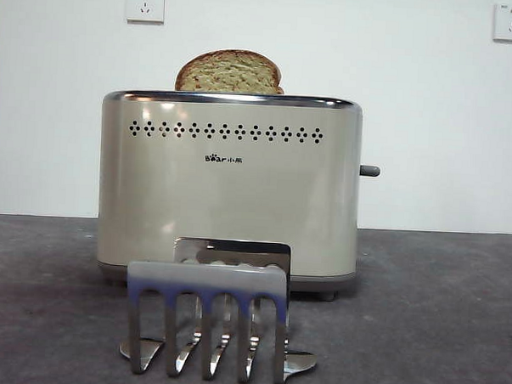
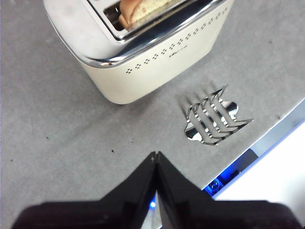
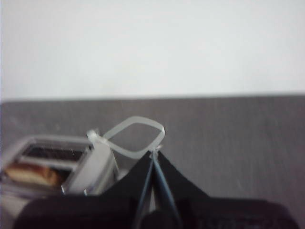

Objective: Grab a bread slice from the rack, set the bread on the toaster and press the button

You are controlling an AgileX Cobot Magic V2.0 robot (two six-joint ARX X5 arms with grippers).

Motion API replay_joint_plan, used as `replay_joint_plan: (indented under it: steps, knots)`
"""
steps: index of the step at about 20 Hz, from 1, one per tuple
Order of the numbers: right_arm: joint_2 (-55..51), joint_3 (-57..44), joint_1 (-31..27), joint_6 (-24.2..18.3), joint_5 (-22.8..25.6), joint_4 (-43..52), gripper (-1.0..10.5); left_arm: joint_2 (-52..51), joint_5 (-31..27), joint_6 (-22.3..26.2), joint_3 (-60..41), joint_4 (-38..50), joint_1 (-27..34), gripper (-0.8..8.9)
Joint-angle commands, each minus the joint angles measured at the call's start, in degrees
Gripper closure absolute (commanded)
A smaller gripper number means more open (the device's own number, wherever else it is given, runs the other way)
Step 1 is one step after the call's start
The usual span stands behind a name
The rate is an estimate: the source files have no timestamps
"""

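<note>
The slice of bread [image 1: 230,72] stands in the toaster's top slot, its rounded top sticking out. It also shows in the left wrist view [image 2: 143,12] and the right wrist view [image 3: 28,174]. The cream toaster [image 1: 230,199] stands mid-table. The grey button [image 1: 369,171] sticks out of its right side. The steel rack [image 1: 208,317] stands empty in front of the toaster. My left gripper [image 2: 156,155] is shut and empty, high above the table near the toaster [image 2: 143,57] and the rack [image 2: 212,119]. My right gripper [image 3: 153,153] is shut and empty high above the table.
Two white wall sockets [image 1: 145,2] [image 1: 511,22] are on the back wall. The grey table's edge [image 2: 267,138] runs close to the rack. A pale translucent loop [image 3: 133,136] shows by the right jaw tips; the view is blurred. No arm shows in the front view.
</note>
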Motion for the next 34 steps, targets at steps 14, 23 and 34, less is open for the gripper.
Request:
replay_joint_plan:
  steps: [14, 23, 34]
  knots:
    - [9.9, -0.7, 0.1, -0.7, 1.6, -25.4, 9.5, 3.1, -1.9, 11.8, -2.2, 8.6, 7.8, 8.17]
    - [23.3, -0.7, 0.0, -0.7, 2.0, -23.6, 9.5, -29.1, 9.0, 12.4, -52.6, 61.9, 36.2, 8.17]
    - [31.3, -0.7, 0.0, -0.7, 2.0, -3.5, 9.5, -59.8, 5.7, 0.7, -82.0, 68.4, 40.0, 8.17]
